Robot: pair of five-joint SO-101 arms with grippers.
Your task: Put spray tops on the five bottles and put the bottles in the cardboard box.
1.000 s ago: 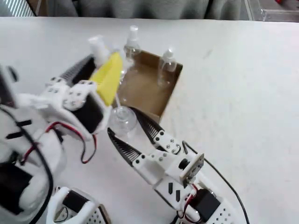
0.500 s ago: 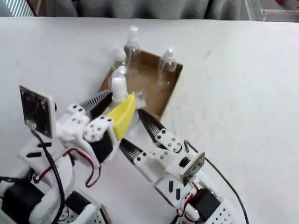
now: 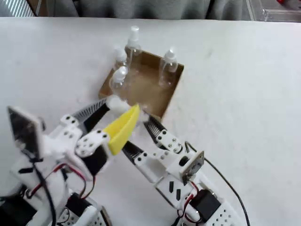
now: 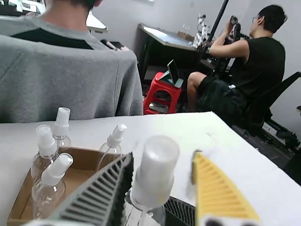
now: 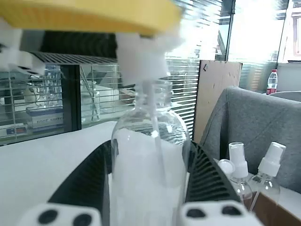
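A clear bottle (image 5: pixel 149 160) stands upright with my right gripper (image 5: pixel 150 150) shut on its body, just in front of the cardboard box (image 3: pixel 155 101). My left gripper (image 3: pixel 120 106), with one yellow finger (image 3: pixel 121 128), is open around a white spray top (image 4: pixel 155 169). That spray top (image 5: pixel 142 56) sits at the bottle's neck with its tube hanging inside. In the high view the left gripper covers the bottle. Several capped bottles stand in the box, among them one at the far corner (image 3: pixel 134 40) and one on the right side (image 3: pixel 168 63).
The box sits mid-table with white tabletop (image 3: pixel 244 94) open to its right and behind it. Both arm bases crowd the near edge. A seated person's grey back (image 4: pixel 61 75) is beyond the table's far side.
My left gripper carried the spray top from above the box's far-left corner back toward me and down onto the bottle held by the right gripper. The right arm has barely moved.
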